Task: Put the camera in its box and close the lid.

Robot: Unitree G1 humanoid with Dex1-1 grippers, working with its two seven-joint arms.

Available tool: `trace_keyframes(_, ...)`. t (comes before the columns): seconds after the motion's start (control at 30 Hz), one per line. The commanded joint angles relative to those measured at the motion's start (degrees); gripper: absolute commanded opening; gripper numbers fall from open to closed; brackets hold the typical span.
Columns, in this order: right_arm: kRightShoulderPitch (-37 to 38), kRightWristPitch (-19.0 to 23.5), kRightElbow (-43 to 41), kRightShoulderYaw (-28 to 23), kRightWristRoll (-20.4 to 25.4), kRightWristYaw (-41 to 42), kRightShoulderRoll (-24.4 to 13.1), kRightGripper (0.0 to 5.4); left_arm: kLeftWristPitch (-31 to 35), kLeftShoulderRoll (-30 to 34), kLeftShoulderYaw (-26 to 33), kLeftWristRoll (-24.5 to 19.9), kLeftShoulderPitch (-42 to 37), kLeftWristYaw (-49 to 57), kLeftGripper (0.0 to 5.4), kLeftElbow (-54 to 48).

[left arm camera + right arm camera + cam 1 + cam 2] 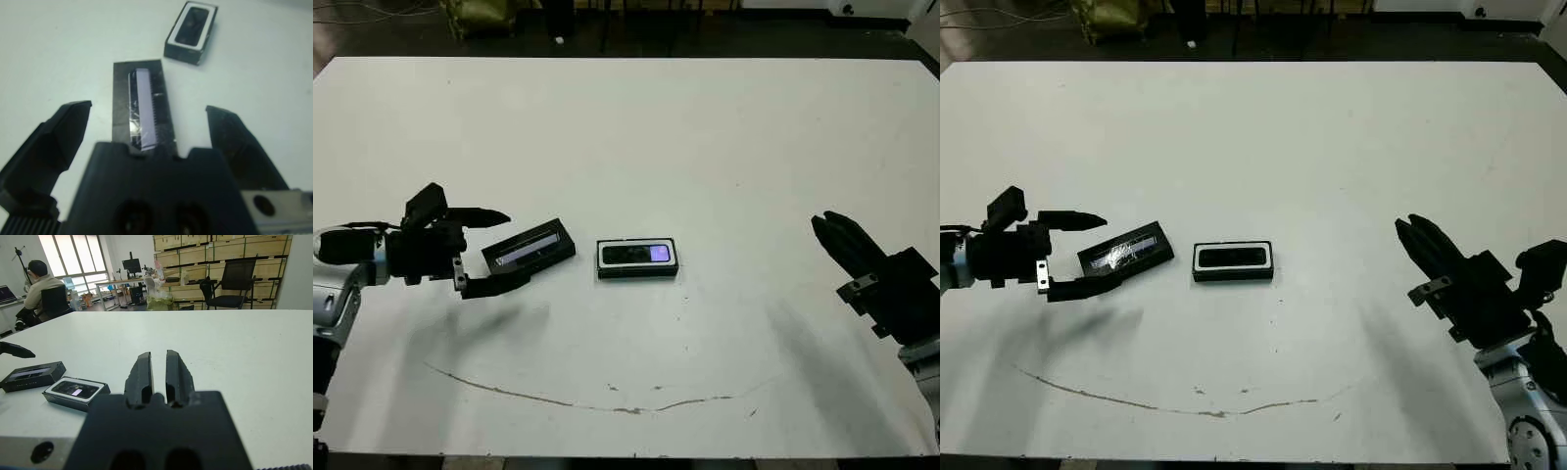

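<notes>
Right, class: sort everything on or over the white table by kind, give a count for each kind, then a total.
Grippers: 2, the left gripper open around the lid's end, the right gripper shut.
Lids: 1, the lid flat on the table.
Boxes: 1, the box.
Cameras: 1, the camera lying in the box.
Total: 5.

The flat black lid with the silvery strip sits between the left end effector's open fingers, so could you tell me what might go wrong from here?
1. The left end effector brackets only the near end of the flat black lid with the silvery strip; closing there may pivot it.
2. The lid lies angled to the small white-lined black box, so it could land askew.
3. The box stands close by, holding the slim black camera, and a sweep might shove it.
</notes>
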Motion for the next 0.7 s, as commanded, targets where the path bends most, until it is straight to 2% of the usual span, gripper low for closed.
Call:
trace_keyframes(0.03, 0.87, 0.9, 0.19, 0.06, 0.17, -0.18, -0.56, 0.0, -0.06, -0.24, -0.74, 1.54, 1.18, 0.4, 5.38, 1.61)
trace_keyframes(0.33, 0.98, 0.84, 0.23, 0.08, 0.49, 0.22, -0.59, 0.0, -1.98, -0.62, -1.99, 2.79, 0.58, -1.32, 5.38, 3.83)
trace_keyframes(0.47, 1.08, 0.69, 0.19, 0.12, 0.42, 0.12, -0.6, 0.0, 1.34, -0.18, -2.92, 3.44, 0.72, -1.15, 5.38, 2.83)
trace_keyframes(0.7, 1.17, 0.96, 0.0, 0.12, 0.67, 0.12, -0.8, 0.0, 1.44, 0.35, -4.1, 4.35, 0.0, -3.72, 5.38, 3.34)
